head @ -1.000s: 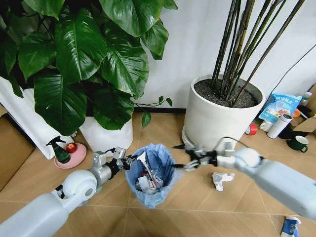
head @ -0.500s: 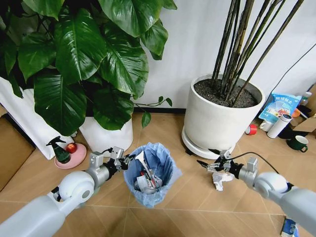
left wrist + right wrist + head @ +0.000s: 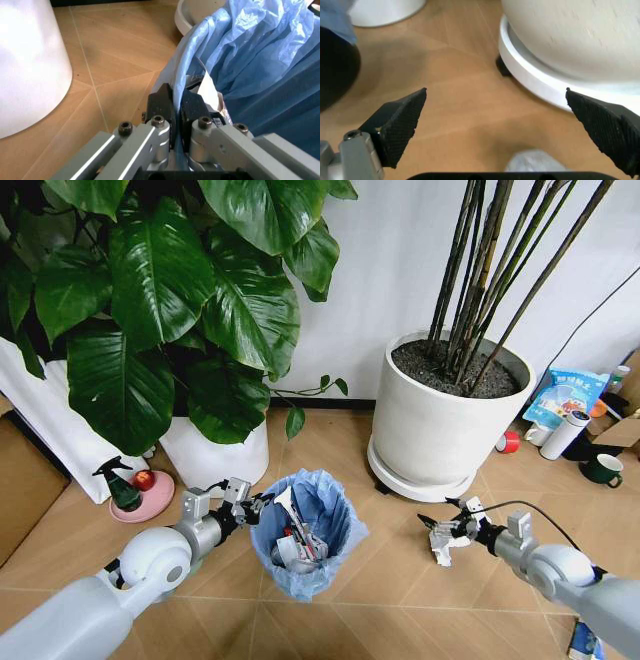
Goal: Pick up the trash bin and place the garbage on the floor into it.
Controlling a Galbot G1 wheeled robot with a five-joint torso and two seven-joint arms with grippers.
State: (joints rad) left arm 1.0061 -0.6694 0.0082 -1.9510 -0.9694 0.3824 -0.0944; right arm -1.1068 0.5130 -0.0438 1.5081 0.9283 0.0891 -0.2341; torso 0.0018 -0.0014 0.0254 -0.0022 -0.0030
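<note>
Presently: left gripper, jaws pinching the crinkled light-blue bag rim of the small round dark trash bin. Right gripper, jaws spread wide, just above crumpled white paper scrap on tan chevron wood-look floor

Light is bright and even across the head view, with soft glare on the big glossy leaves and a pale wash on the white wall. Shadows on the floor are faint and short. Straight lines bow slightly near that view's corners.

In the left wrist view the white pot is nearly blown out, while the blue bag stays sharp.

In the right wrist view the fingertips are crisp, but the floor and the crumpled paper below them are blurred. A soft shadow lies beside the dark bin wall.
</note>
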